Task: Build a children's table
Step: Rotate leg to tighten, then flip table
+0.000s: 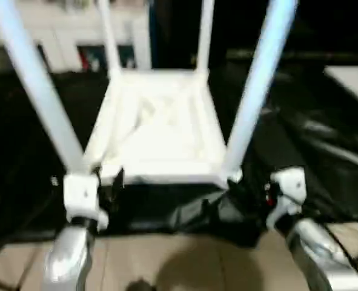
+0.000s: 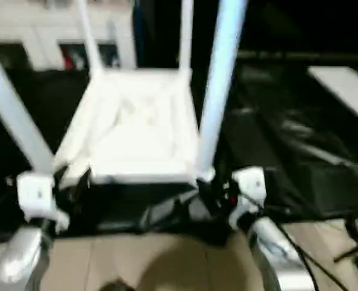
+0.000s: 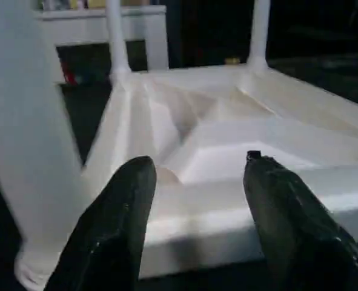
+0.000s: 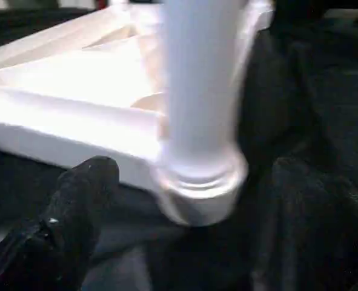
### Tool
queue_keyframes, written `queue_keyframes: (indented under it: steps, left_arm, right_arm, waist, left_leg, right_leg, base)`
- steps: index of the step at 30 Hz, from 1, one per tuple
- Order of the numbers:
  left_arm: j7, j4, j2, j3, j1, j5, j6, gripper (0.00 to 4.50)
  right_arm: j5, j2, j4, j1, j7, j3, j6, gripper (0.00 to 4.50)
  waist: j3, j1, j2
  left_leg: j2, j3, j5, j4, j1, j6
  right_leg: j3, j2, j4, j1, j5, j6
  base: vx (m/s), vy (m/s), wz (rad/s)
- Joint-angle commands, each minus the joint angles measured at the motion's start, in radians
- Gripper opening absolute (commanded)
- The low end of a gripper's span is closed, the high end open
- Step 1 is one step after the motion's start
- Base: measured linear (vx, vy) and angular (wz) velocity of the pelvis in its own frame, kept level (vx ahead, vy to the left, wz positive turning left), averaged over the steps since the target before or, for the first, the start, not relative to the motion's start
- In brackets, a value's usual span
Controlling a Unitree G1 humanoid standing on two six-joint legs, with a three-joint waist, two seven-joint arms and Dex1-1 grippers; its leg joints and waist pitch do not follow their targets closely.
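Note:
The children's table lies upside down on a black cloth, its ribbed white top [image 1: 160, 133] facing up. Four white legs stand in the corner sockets: near left [image 1: 39, 91], near right [image 1: 257, 79], far left [image 1: 109, 42] and far right [image 1: 204, 36]. My left gripper [image 1: 113, 182] is at the near left corner. In the left wrist view its fingers [image 3: 124, 212] stand open in front of the top's rim [image 3: 227, 224], holding nothing. My right gripper [image 1: 246, 193] is open at the near right corner. The base of that leg [image 4: 200, 182] stands just beyond its finger [image 4: 79, 206].
The black cloth [image 1: 324, 151] spreads in folds to the right and behind. Tan floor [image 1: 185, 260] runs along the front. A white cabinet [image 1: 63, 30] stands at the back left, a white board [image 1: 354, 79] at the far right, and cables [image 2: 348, 242] by my right arm.

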Motion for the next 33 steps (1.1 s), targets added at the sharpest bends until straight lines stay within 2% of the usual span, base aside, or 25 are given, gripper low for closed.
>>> queue_keyframes:
  steps: [1, 5, 6, 7, 8, 9, 11, 12, 14, 15, 16, 17, 18, 19, 21, 23, 25, 26, 27, 28, 29, 30, 31, 32, 33]
  left_arm:
    - [-0.015, -0.028, 0.004, -0.012, 0.024, -0.01, -0.007, 2.67]
    - [-0.014, -0.037, 0.007, -0.016, 0.045, -0.01, -0.009, 2.67]
    - [-0.009, -0.045, 0.006, -0.016, 0.062, -0.012, -0.016, 2.67]
    - [-0.007, -0.049, 0.005, -0.015, 0.071, -0.011, -0.021, 2.67]
    - [0.0, -0.054, 0.003, -0.014, 0.086, -0.006, -0.027, 2.67]
    - [0.003, -0.058, 0.001, -0.013, 0.095, -0.002, -0.032, 2.67]
    - [0.01, -0.058, -0.006, -0.008, 0.105, -0.008, -0.031, 2.67]
    - [0.014, -0.058, -0.006, -0.008, 0.106, -0.012, -0.03, 2.67]
    - [0.018, -0.057, -0.005, -0.007, 0.106, -0.014, -0.032, 2.67]
    - [0.025, -0.057, -0.004, -0.006, 0.105, -0.01, -0.034, 2.67]
    - [0.032, -0.057, -0.003, -0.004, 0.103, -0.009, -0.038, 2.67]
    - [0.035, -0.053, 0.0, -0.002, 0.096, -0.01, -0.042, 2.67]
    - [0.033, -0.051, 0.002, -0.002, 0.093, -0.013, -0.042, 2.67]
    - [0.032, -0.049, 0.003, -0.003, 0.091, -0.015, -0.042, 2.67]
    - [0.026, -0.045, 0.005, -0.002, 0.082, -0.023, -0.041, 2.67]
    - [0.027, -0.044, 0.007, -0.002, 0.078, -0.022, -0.037, 2.67]
    - [0.028, -0.038, 0.014, -0.003, 0.072, -0.017, -0.035, 2.67]
    - [0.028, -0.037, 0.016, -0.003, 0.071, -0.017, -0.035, 2.67]
    - [0.032, -0.029, 0.02, -0.003, 0.067, -0.011, -0.043, 2.67]
    - [0.033, -0.025, 0.026, -0.004, 0.065, -0.001, -0.054, 2.67]
    - [0.036, -0.02, 0.039, -0.009, 0.062, 0.023, -0.072, 2.67]
    - [0.038, -0.016, 0.046, -0.011, 0.059, 0.033, -0.081, 2.67]
    - [0.043, -0.011, 0.052, -0.014, 0.057, 0.047, -0.088, 2.67]
    - [0.043, -0.011, 0.052, -0.014, 0.057, 0.047, -0.088, 2.67]
    - [0.043, -0.011, 0.052, -0.014, 0.057, 0.047, -0.088, 2.67]
  right_arm:
    - [0.011, -0.028, -0.021, 0.008, 0.044, 0.014, -0.03, 4.5]
    - [-0.006, -0.056, -0.029, 0.014, 0.084, 0.05, -0.049, 4.5]
    - [0.0, -0.065, -0.029, 0.013, 0.101, 0.06, -0.046, 4.5]
    - [0.002, -0.07, -0.028, 0.01, 0.111, 0.064, -0.049, 4.5]
    - [0.004, -0.074, -0.024, 0.004, 0.116, 0.065, -0.051, 4.5]
    - [0.006, -0.077, -0.02, -0.002, 0.119, 0.065, -0.051, 4.5]
    - [0.008, -0.079, -0.012, -0.013, 0.121, 0.06, -0.048, 4.5]
    - [0.008, -0.078, -0.01, -0.016, 0.125, 0.058, -0.048, 4.5]
    - [0.01, -0.076, -0.006, -0.02, 0.129, 0.056, -0.048, 4.5]
    - [0.018, -0.068, -0.001, -0.023, 0.122, 0.051, -0.052, 4.5]
    - [0.042, -0.05, 0.007, -0.027, 0.108, 0.035, -0.038, 4.5]
    - [0.054, -0.033, 0.017, -0.034, 0.092, 0.028, -0.031, 4.5]
    - [0.056, -0.029, 0.02, -0.036, 0.092, 0.03, -0.033, 4.5]
    - [0.055, -0.029, 0.022, -0.037, 0.093, 0.033, -0.037, 4.5]
    - [0.057, -0.023, 0.027, -0.041, 0.09, 0.033, -0.038, 4.5]
    - [0.056, -0.021, 0.03, -0.044, 0.088, 0.032, -0.038, 4.5]
    - [0.053, -0.015, 0.039, -0.05, 0.087, 0.029, -0.045, 4.5]
    - [0.055, -0.013, 0.041, -0.051, 0.088, 0.027, -0.045, 4.5]
    - [0.047, -0.017, 0.046, -0.053, 0.095, 0.035, -0.06, 4.5]
    - [0.033, -0.025, 0.048, -0.055, 0.099, 0.045, -0.069, 4.5]
    - [0.021, -0.033, 0.053, -0.059, 0.103, 0.056, -0.077, 4.5]
    - [0.014, -0.037, 0.056, -0.063, 0.101, 0.06, -0.077, 4.5]
    - [0.01, -0.038, 0.063, -0.069, 0.1, 0.061, -0.085, 4.5]
    - [0.01, -0.038, 0.063, -0.069, 0.1, 0.061, -0.085, 4.5]
    - [0.01, -0.038, 0.063, -0.069, 0.1, 0.061, -0.085, 4.5]
  waist:
    - [-0.042, -0.019, 0.017]
    - [-0.044, -0.031, 0.012]
    - [-0.042, -0.031, 0.004]
    - [-0.033, -0.019, -0.023]
    - [-0.042, -0.03, -0.011]
    - [-0.048, -0.026, -0.002]
    - [-0.051, -0.043, 0.008]
    - [-0.044, -0.054, 0.019]
    - [-0.039, -0.057, 0.02]
    - [-0.03, -0.053, 0.011]
    - [-0.033, -0.059, 0.016]
    - [-0.028, -0.048, 0.001]
    - [-0.025, -0.034, 0.0]
    - [-0.03, -0.024, -0.005]
    - [-0.037, -0.015, -0.003]
    - [-0.039, -0.003, -0.005]
    - [-0.043, 0.024, -0.017]
    - [-0.044, 0.03, -0.019]
    - [-0.044, 0.035, -0.012]
    - [-0.042, 0.03, -0.006]
    - [-0.048, 0.023, 0.006]
    - [-0.054, 0.007, 0.036]
    - [-0.081, -0.026, 0.048]
    - [-0.073, -0.021, 0.047]
    - [-0.052, 0.005, 0.056]
  left_leg:
    - [0.076, -0.043, -0.358, -0.132, 0.025, -0.027]
    - [0.064, -0.025, -0.277, -0.129, 0.014, -0.01]
    - [0.062, -0.019, -0.262, -0.131, 0.011, -0.001]
    - [0.019, -0.05, -0.233, -0.138, -0.048, 0.079]
    - [-0.008, -0.059, -0.193, -0.127, -0.059, 0.155]
    - [-0.01, -0.065, -0.157, -0.119, -0.043, 0.184]
    - [-0.024, -0.099, -0.021, -0.118, -0.049, 0.252]
    - [-0.031, -0.147, -0.026, -0.134, -0.019, 0.285]
    - [-0.035, -0.185, -0.052, -0.146, -0.002, 0.296]
    - [-0.059, -0.215, -0.153, -0.164, -0.012, 0.249]
    - [0.001, -0.185, -0.202, -0.133, 0.029, 0.204]
    - [0.021, -0.188, -0.252, -0.127, 0.033, 0.18]
    - [0.009, -0.144, -0.297, -0.132, -0.008, 0.096]
    - [0.013, -0.11, -0.258, -0.133, -0.019, 0.058]
    - [0.028, -0.079, -0.217, -0.136, -0.01, 0.064]
    - [0.032, -0.046, -0.179, -0.131, -0.025, 0.111]
    - [0.049, -0.02, -0.08, -0.067, -0.043, 0.192]
    - [0.057, -0.022, -0.059, -0.044, -0.052, 0.205]
    - [0.069, -0.04, -0.041, -0.024, -0.069, 0.219]
    - [0.068, -0.041, -0.046, -0.06, -0.062, 0.218]
    - [0.061, -0.04, -0.051, -0.107, -0.044, 0.232]
    - [-0.039, -0.072, 0.039, -0.155, 0.005, 0.407]
    - [-0.017, -0.175, 0.248, -0.091, 0.109, 0.524]
    - [0.005, -0.211, 0.395, -0.096, 0.069, 0.485]
    - [0.0, -0.219, 0.488, -0.147, 0.013, 0.217]
  right_leg:
    - [0.027, -0.046, -0.1, 0.01, 0.017, -0.134]
    - [0.032, -0.062, -0.118, 0.014, 0.089, -0.124]
    - [0.035, -0.068, -0.121, 0.014, 0.078, -0.121]
    - [-0.013, -0.077, -0.134, 0.057, 0.084, -0.102]
    - [-0.044, -0.083, -0.156, 0.078, 0.009, -0.066]
    - [-0.052, -0.089, -0.162, 0.073, -0.003, -0.084]
    - [-0.086, -0.063, -0.153, 0.09, 0.017, -0.133]
    - [-0.095, -0.024, -0.128, 0.073, -0.035, -0.167]
    - [-0.086, -0.008, -0.113, 0.061, -0.078, -0.18]
    - [-0.063, -0.023, -0.114, 0.06, -0.122, -0.206]
    - [-0.023, -0.042, -0.123, 0.028, -0.105, -0.206]
    - [0.001, -0.073, -0.132, 0.021, -0.079, -0.218]
    - [0.017, -0.112, -0.158, 0.051, -0.073, -0.227]
    - [0.008, -0.118, -0.165, 0.066, -0.078, -0.196]
    - [0.0, -0.105, -0.161, 0.057, -0.046, -0.155]
    - [0.012, -0.134, -0.178, 0.064, -0.075, -0.134]
    - [0.062, -0.231, -0.223, 0.072, -0.159, -0.109]
    - [0.076, -0.259, -0.232, 0.075, -0.184, -0.098]
    - [0.07, -0.281, -0.241, 0.087, -0.248, -0.083]
    - [0.04, -0.232, -0.23, 0.086, -0.247, -0.1]
    - [-0.002, -0.151, -0.2, 0.084, -0.215, -0.108]
    - [-0.124, 0.038, -0.092, 0.072, -0.138, -0.083]
    - [-0.083, 0.08, 0.041, -0.042, -0.143, -0.044]
    - [-0.063, 0.068, 0.047, -0.025, -0.112, -0.032]
    - [-0.048, 0.078, 0.054, -0.009, -0.069, -0.035]
  base:
    - [-0.05, 0.075, -0.03]
    - [0.005, 0.055, -0.05]
    - [0.0, 0.0, 0.0]
    - [0.0, 0.0, 0.0]
    - [-0.008, 0.005, 0.19]
    - [-0.005, -0.002, 0.48]
    - [0.008, -0.002, 0.52]
    - [0.037, -0.002, 0.54]
    - [0.029, -0.008, 0.56]
    - [-0.005, -0.024, 0.62]
    - [-0.005, -0.024, 0.62]
    - [0.0, -0.042, 0.43]
    - [0.0, -0.055, 0.13]
    - [0.0, -0.055, 0.13]
    - [0.0, 0.0, 0.0]
    - [0.0, 0.0, 0.0]
    - [0.0, 0.0, 0.0]
    - [0.006, 0.117, -0.08]
    - [0.039, 0.201, -0.2]
    - [0.039, 0.201, -0.2]
    - [0.056, 0.198, -0.12]
    - [0.088, 0.187, 0.34]
    - [0.088, 0.187, 0.34]
    - [0.036, 0.177, 0.48]
    - [-0.069, 0.12, 0.44]
